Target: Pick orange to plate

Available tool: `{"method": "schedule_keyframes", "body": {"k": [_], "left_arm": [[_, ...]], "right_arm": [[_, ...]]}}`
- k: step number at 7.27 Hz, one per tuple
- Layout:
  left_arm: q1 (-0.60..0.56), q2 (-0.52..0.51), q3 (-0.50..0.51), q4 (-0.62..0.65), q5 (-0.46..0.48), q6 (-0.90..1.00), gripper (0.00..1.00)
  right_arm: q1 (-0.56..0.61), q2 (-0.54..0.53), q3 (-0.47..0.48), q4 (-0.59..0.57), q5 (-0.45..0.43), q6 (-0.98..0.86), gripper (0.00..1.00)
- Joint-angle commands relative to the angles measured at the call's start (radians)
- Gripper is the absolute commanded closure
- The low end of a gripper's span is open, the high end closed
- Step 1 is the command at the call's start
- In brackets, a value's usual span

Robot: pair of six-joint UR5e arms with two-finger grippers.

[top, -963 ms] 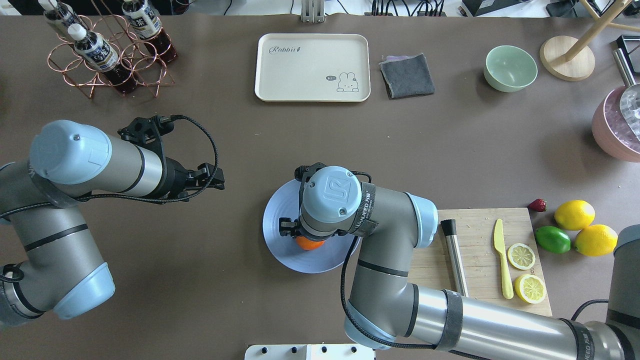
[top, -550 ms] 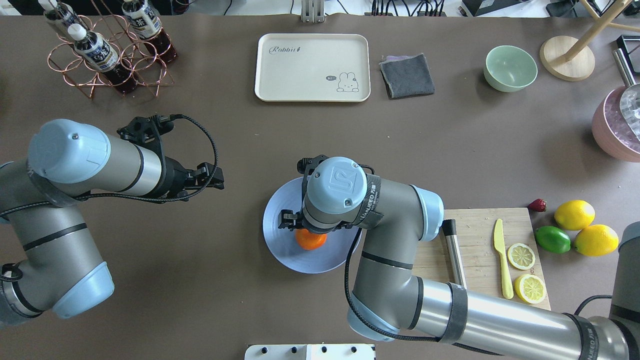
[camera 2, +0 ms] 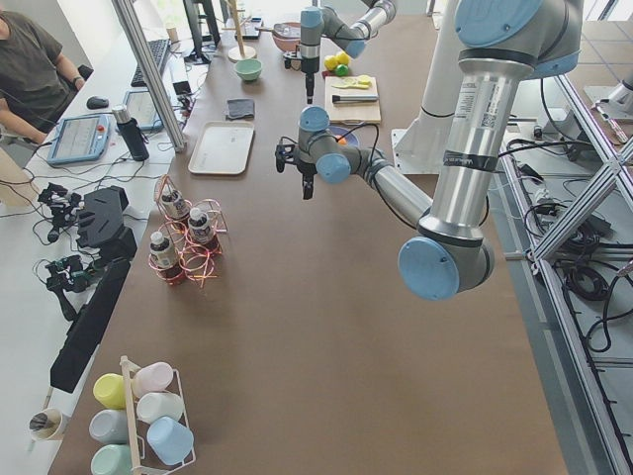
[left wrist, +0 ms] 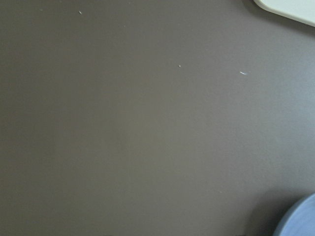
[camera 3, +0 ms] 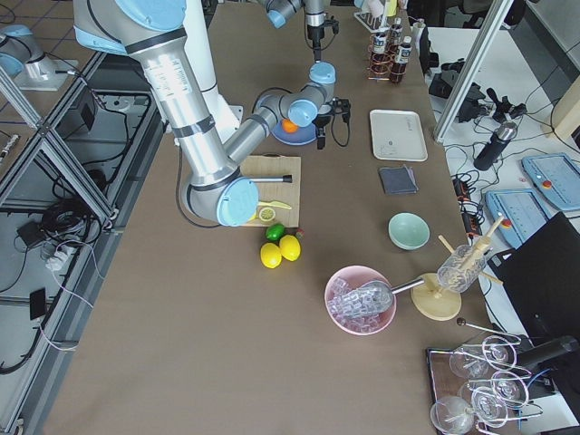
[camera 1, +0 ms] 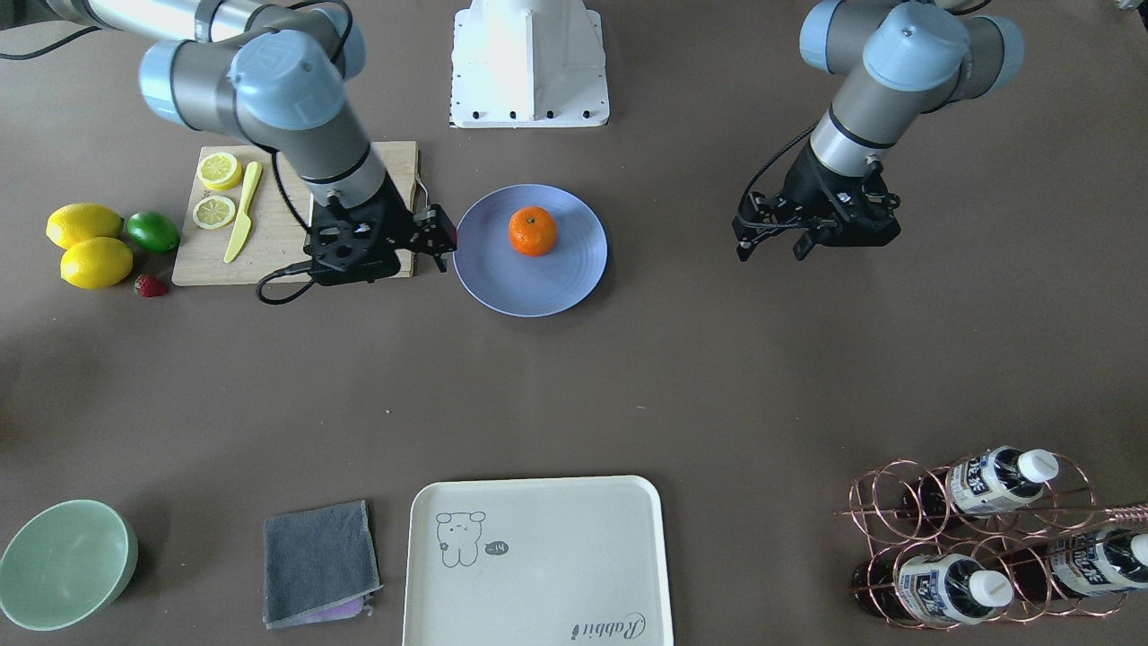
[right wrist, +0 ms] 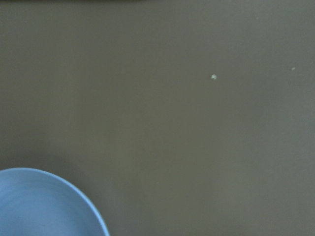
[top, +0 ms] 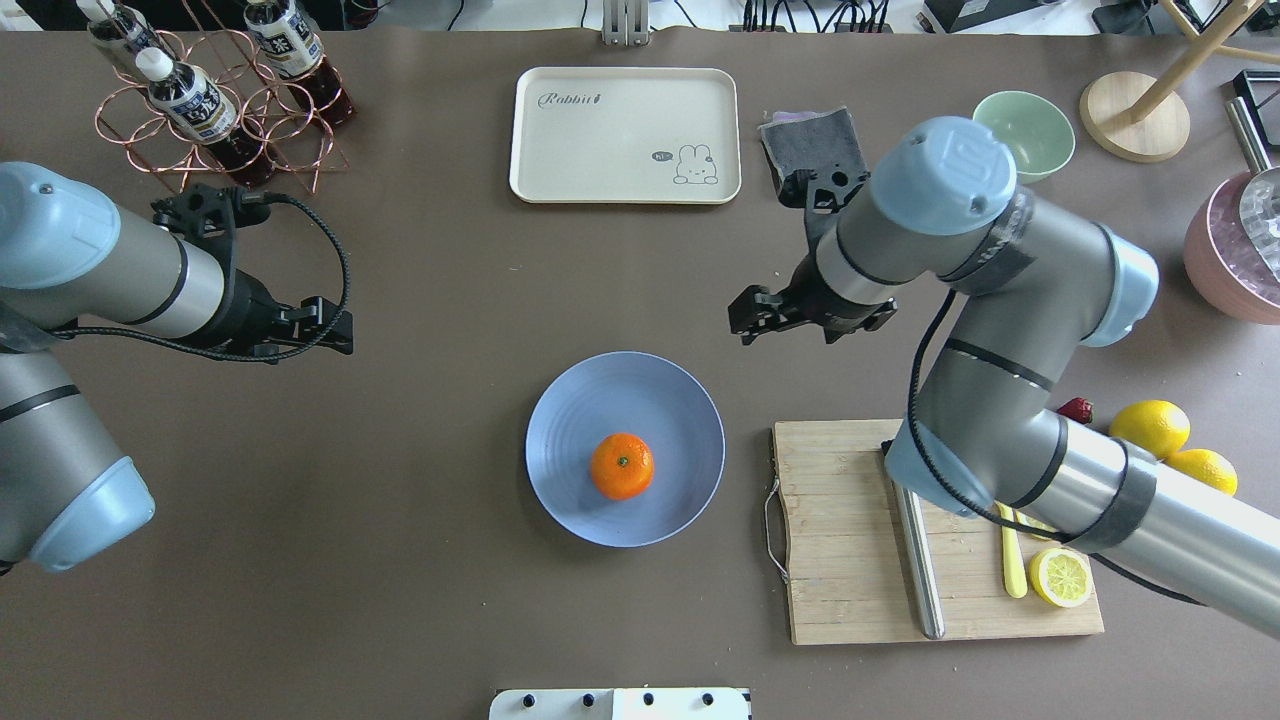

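Observation:
The orange (top: 622,466) rests alone on the pale blue plate (top: 570,420) in the middle of the table, just right of the plate's centre. It shows stem up in the front view, orange (camera 1: 533,231) on plate (camera 1: 538,292). My right gripper (top: 748,322) hangs open and empty, beyond the plate's far right rim and clear of the fruit. My left gripper (top: 335,330) is open and empty too, well off to the plate's left. The right wrist view catches only the plate's rim (right wrist: 44,201). In the left wrist view the plate's edge (left wrist: 302,221) and a corner of the cream tray show.
A wooden cutting board (top: 850,530) lies right of the plate with a metal rod (top: 915,550), a yellow knife and a lemon half (top: 1062,577). Lemons (top: 1148,428) sit beyond it. At the back are a cream tray (top: 625,135), grey cloth, mint bowl (top: 1035,125) and bottle rack (top: 215,110).
My right gripper has let go of the orange, lifted off it and swung away to the far right of the plate. The left arm has drawn back to the left.

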State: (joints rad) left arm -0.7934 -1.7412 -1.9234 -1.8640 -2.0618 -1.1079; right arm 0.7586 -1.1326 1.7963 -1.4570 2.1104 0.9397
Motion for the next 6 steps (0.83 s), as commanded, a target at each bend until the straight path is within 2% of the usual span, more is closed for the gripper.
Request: {"method": "schedule_keyframes", "body": {"k": [1,2,3,4,5,6], "left_arm": [[-0.195,0.166,0.001,0.008,-0.177,0.292,0.13],[-0.295,0.272,0.007,0.002,-0.252,0.465,0.13],[-0.390,0.360,0.035,0.003,-0.256,0.660,0.13],[-0.500,0.400,0.081,0.000,-0.258,0.734,0.05],[-0.565,0.438,0.110,-0.004,-0.255,0.750,0.02],[-0.599,0.468,0.145,-0.004,-0.258,0.867,0.02]], "right_arm": [[0.268,-0.200,0.003,-0.022,0.150,-0.435,0.00],[0.348,-0.254,0.006,-0.092,0.151,-0.585,0.00],[0.440,-0.324,0.003,-0.133,0.151,-0.763,0.00],[0.535,-0.395,-0.014,-0.135,0.154,-0.914,0.00],[0.606,-0.450,-0.021,-0.135,0.161,-1.002,0.00],[0.625,-0.482,-0.024,-0.134,0.161,-1.016,0.00]]}}
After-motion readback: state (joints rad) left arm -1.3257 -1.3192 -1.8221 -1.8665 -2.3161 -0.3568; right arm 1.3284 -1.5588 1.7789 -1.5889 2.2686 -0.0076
